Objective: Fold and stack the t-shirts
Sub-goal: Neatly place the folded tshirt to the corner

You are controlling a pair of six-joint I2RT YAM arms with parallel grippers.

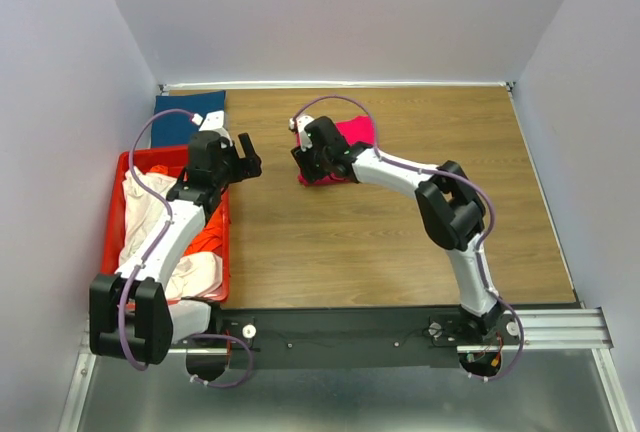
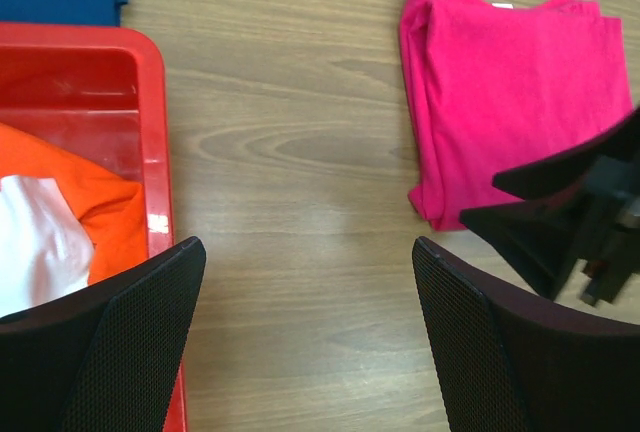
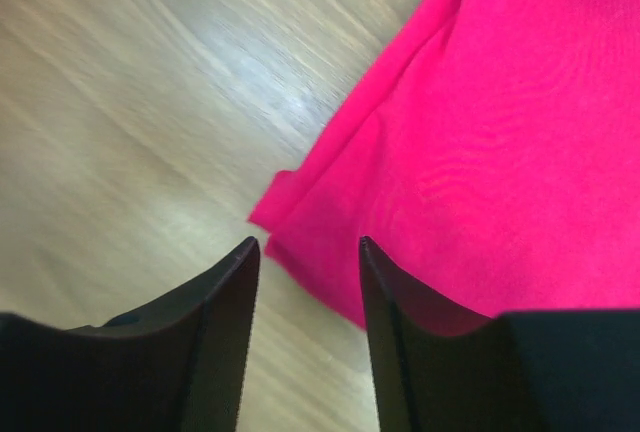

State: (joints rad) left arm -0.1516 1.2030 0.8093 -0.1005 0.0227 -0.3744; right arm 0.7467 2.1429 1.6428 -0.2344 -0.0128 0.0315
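Wood table [image 1: 400,242], walls on three sides. Left gripper [image 1: 247,157] jaws wide apart, empty, over bare wood just beside red crate [image 1: 226,242] rim. Right gripper [image 3: 305,252] jaws partly apart, clamping nothing, over folded pink t-shirt [image 3: 500,102] corner edge. Open wood nearer and rightward.

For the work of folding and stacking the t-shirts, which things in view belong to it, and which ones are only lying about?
Belong to the job:
pink t-shirt, already folded
dark blue t-shirt, at the far left corner
orange t-shirt, not folded
white t-shirt, not folded

Only there:
red crate, holding the orange and white ones
wooden table
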